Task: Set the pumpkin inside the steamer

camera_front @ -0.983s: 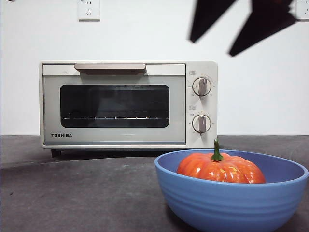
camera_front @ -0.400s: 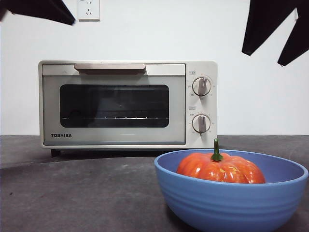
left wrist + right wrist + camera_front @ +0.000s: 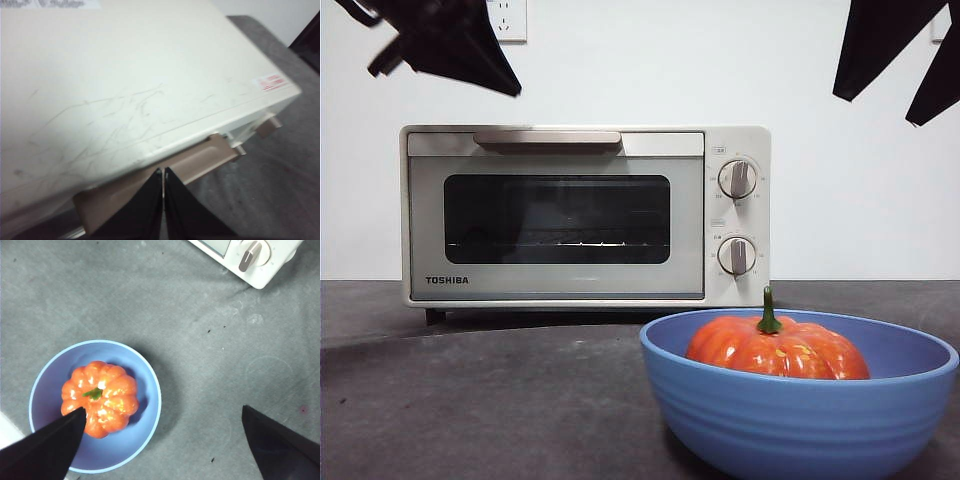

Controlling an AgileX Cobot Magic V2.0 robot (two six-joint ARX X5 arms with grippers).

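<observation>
In the front view we see the pumpkin [image 3: 777, 347] resting in the blue bowl [image 3: 800, 410] at the near right, with the TOSHIBA steamer [image 3: 585, 215] farther back, its door closed. Through the left wrist view we see our left gripper [image 3: 163, 177], jaws pressed together, above the steamer's top near its bar handle [image 3: 157, 182]. In the right wrist view our right gripper [image 3: 162, 427] is spread wide, high over the bowl and pumpkin.

Both grippers matte black, no markings visible. Left gripper [image 3: 163, 200]: two slim tapered wedge jaws. Right gripper [image 3: 162, 440]: broad flat pointed blades, plain finish.
</observation>
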